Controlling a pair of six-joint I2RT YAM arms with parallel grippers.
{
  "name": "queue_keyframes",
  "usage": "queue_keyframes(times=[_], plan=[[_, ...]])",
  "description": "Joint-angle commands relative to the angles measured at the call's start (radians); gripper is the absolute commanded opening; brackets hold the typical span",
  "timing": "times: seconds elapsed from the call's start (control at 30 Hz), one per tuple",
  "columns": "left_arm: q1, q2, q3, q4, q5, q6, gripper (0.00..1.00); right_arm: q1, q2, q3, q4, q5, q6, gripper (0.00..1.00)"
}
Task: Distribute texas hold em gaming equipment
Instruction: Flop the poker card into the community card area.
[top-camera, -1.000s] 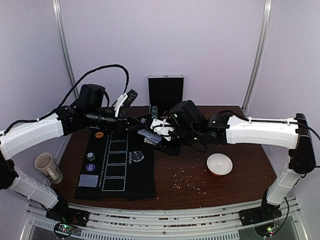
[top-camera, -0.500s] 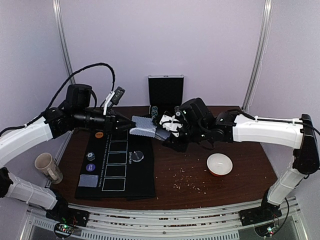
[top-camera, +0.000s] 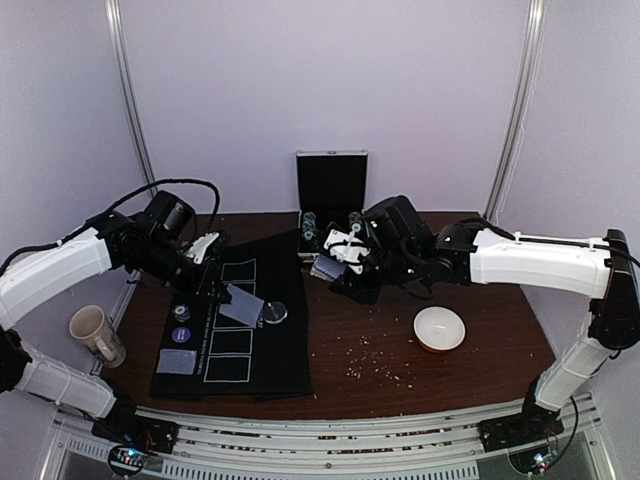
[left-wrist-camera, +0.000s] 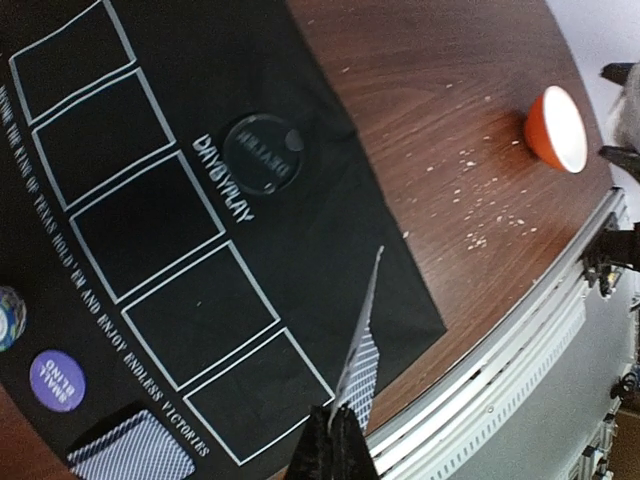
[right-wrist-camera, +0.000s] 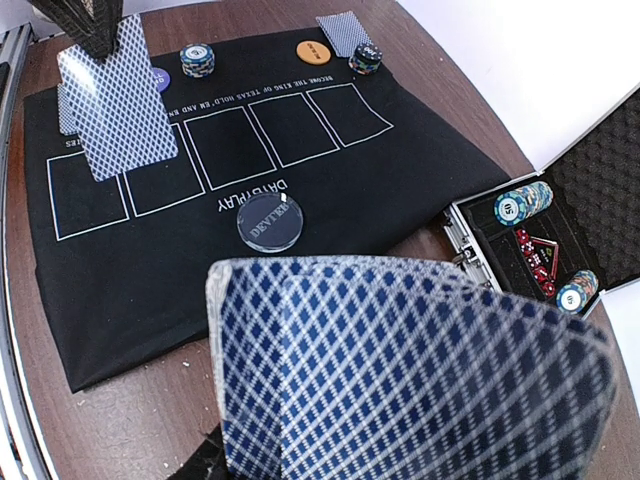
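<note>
Two cards (top-camera: 177, 361) and some chips (right-wrist-camera: 197, 59) lie on the mat (top-camera: 285, 360), its five boxes (top-camera: 228, 368) unfilled, while the left tool (left-wrist-camera: 332, 428) pinches one card (left-wrist-camera: 360, 350) and the right tool (top-camera: 340, 266) grips the deck (right-wrist-camera: 400, 370).

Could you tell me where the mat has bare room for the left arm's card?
All five outlined boxes are bare, between the dealer button and the row of chips. That row is crowded: chips, purple button, lying card.

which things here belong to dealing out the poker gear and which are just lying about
Job: held card, deck, dealer button, chip stack, purple button, orange button, mat, chip case.
Lying about: mug, bowl, crumbs.
</note>
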Motion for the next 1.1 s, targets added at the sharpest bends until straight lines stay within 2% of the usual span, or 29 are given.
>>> queue_keyframes(times=[0.0, 0.17, 0.37, 1.07], plan=[[0.003, 0.007, 0.039, -0.233, -0.189, -0.058, 0.0, -0.005, -0.035, -0.003, -0.006, -0.002, 0.002, 0.49], [-0.033, 0.031, 0.03, -0.395, -0.381, -0.108, 0.0, -0.004, -0.037, -0.005, -0.002, -0.016, 0.005, 0.49], [-0.144, 0.119, 0.07, -0.48, -0.495, -0.188, 0.0, -0.004, -0.043, -0.012, 0.007, -0.023, 0.013, 0.49], [-0.363, 0.359, 0.069, -0.483, -0.687, -0.274, 0.0, -0.004, -0.059, -0.018, -0.003, -0.024, 0.031, 0.49]])
